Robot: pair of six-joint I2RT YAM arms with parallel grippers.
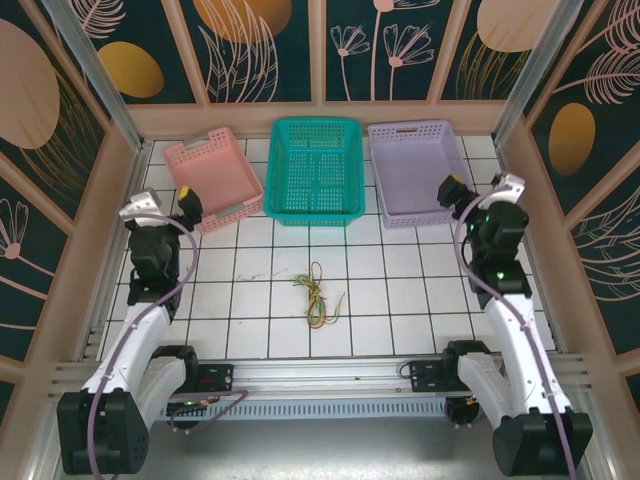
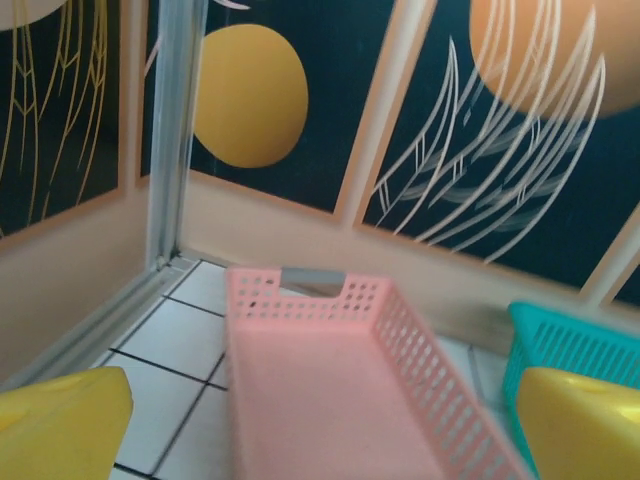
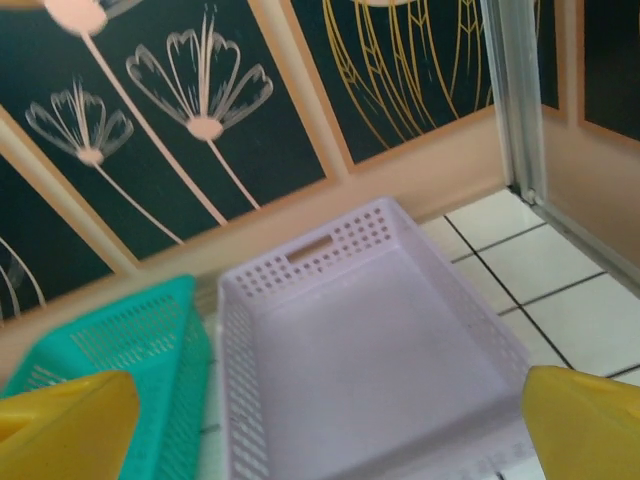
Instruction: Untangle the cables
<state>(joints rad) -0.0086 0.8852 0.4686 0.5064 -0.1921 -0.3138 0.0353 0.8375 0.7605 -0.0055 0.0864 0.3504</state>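
So 3 perforated plastic baskets sat in a row along the far edge of the white tiled table (image 1: 400,300), all rectangular, with sloped walls full of little holes. The pink basket (image 1: 212,180) was on the left and turned at a slant, the teal basket (image 1: 315,170) stood in the middle, and the lilac basket (image 1: 420,172) was on the right. As far as I could see, all 3 were empty. The left wrist view showed the pink one's smooth bare floor and a grey patch (image 2: 312,281) at the handle slot in its far wall. The right wrist view showed the lilac one's flat bottom and a slot handle cut into the far end. The teal one had a slotted grid floor.

The thin floppy cables (image 1: 318,295) in red, yellow and green were looped into 1 small loose tangle. It lay on the tiles near the middle of the table, in front of the teal basket and well apart from all 3 baskets and both arms.

The left gripper (image 1: 189,205) hovered by the near end of the pink basket, jaws spread wide and holding nothing, its glossy yellow fingers (image 2: 60,425) far apart in the bottom corners of its wrist view. The right gripper (image 1: 455,190) sat by the lilac basket's near right corner, just as wide and empty, yellow fingers (image 3: 60,425) in the bottom corners too
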